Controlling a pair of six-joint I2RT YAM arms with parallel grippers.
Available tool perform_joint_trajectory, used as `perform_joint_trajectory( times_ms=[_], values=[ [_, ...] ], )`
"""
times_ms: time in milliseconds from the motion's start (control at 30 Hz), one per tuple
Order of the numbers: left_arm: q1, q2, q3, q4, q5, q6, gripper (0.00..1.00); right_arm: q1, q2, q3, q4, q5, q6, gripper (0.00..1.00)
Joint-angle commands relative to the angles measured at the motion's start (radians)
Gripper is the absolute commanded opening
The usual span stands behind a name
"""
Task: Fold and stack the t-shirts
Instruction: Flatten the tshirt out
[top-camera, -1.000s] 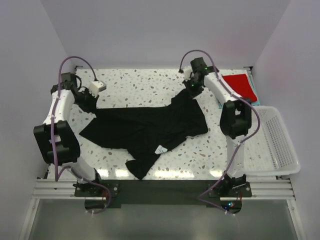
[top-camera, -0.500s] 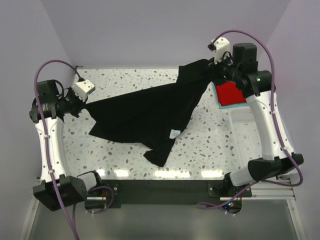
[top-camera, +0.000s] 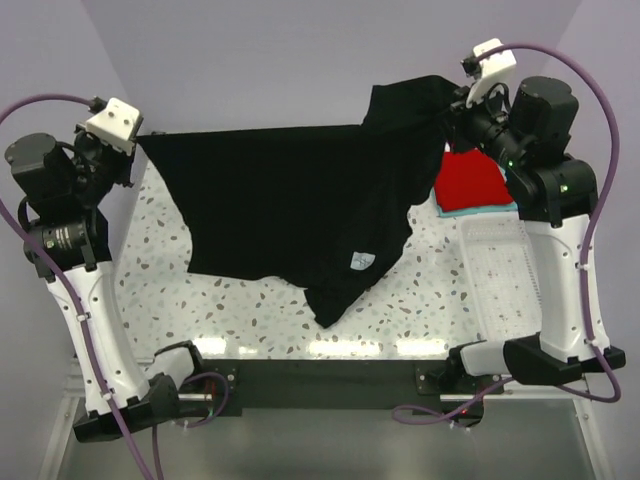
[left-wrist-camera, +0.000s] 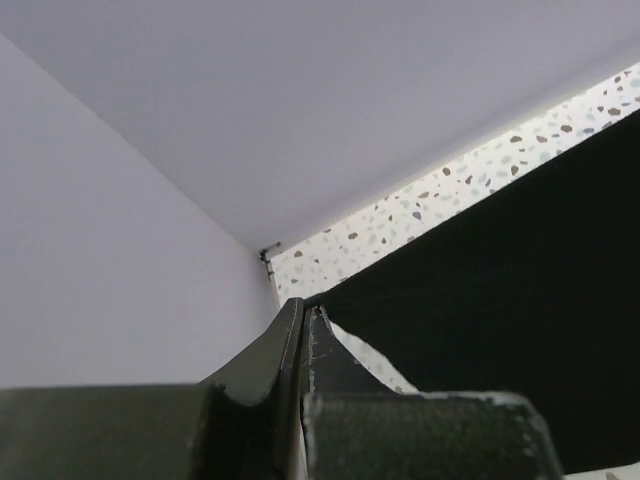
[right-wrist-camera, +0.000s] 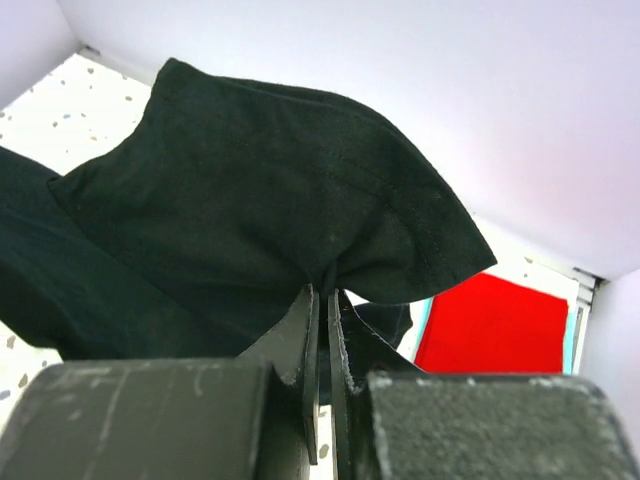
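- Left wrist view: left gripper (left-wrist-camera: 305, 318) was clenched, jaws pressed flat together on a corner of the black t-shirt (left-wrist-camera: 520, 290). The cloth ran taut from the fingertips toward the right of the frame.
- Right wrist view: right gripper (right-wrist-camera: 322, 297) was likewise clamped, pinching a bunched fold of the same garment. The cloth domed up above the fingertips and drooped away to the left of the frame.
- Top external view: the left gripper sat at upper left and the right gripper at upper right, both arms standing high. The black t-shirt was stretched between them with its top edge nearly straight from the left, then stepping up to a raised flap near the right gripper.
- The shirt's body hung across the middle of the frame and narrowed to a point at lower centre. Whether that point touched the table (top-camera: 150, 270) could not be told.
- A small white label (top-camera: 360, 260) showed on the cloth, low and right of its middle.
- The red t-shirt (top-camera: 472, 180) lay folded at upper right, just below the right gripper and partly covered by the black cloth.
- The teal t-shirt (top-camera: 480, 210) lay under the red one, showing only as a thin edge along its lower side.
- A white mesh basket (top-camera: 500, 290) stood just below that stack on the right of the frame, beside the right arm.
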Motion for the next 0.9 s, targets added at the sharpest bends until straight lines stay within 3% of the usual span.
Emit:
perform_joint_trajectory(
  times_ms=[0,167,267,367,433,500,567,700,733,833,867],
  values=[
    [0.016,0.042,0.075,0.055,-0.021,-0.064,0.00,-0.006,-0.039,-0.015,0.112,0.045,0.025,0.00],
    [0.014,0.124,0.063,0.138,0.012,-0.062,0.00,-0.005,0.021,-0.104,0.239,0.107,0.004,0.00],
    [0.013,0.308,0.138,0.258,0.026,-0.137,0.00,-0.006,0.168,-0.022,0.353,0.175,0.002,0.00],
    [0.013,0.535,0.363,0.294,0.074,-0.228,0.00,-0.006,0.377,0.234,0.374,0.202,0.033,0.00],
    [0.013,0.649,0.611,0.283,0.099,-0.289,0.00,-0.008,0.490,0.490,0.354,0.229,0.060,0.00],
    [0.013,0.775,0.824,0.303,0.082,-0.359,0.00,-0.006,0.610,0.630,0.398,0.267,0.076,0.00],
    [0.014,0.798,0.882,0.416,0.040,-0.403,0.00,-0.006,0.624,0.698,0.530,0.294,0.088,0.00],
    [0.025,0.656,0.667,0.750,-0.063,-0.452,0.00,-0.006,0.492,0.558,0.751,0.302,0.071,0.00],
    [0.031,0.581,0.581,0.850,-0.070,-0.379,0.00,-0.008,0.446,0.531,0.746,0.245,0.035,0.00],
    [0.030,0.524,0.458,0.868,-0.016,-0.334,0.00,-0.008,0.391,0.436,0.724,0.158,-0.002,0.00],
    [0.030,0.498,0.351,0.869,0.007,-0.288,0.00,-0.008,0.339,0.309,0.722,0.128,-0.013,0.00]
  ],
)
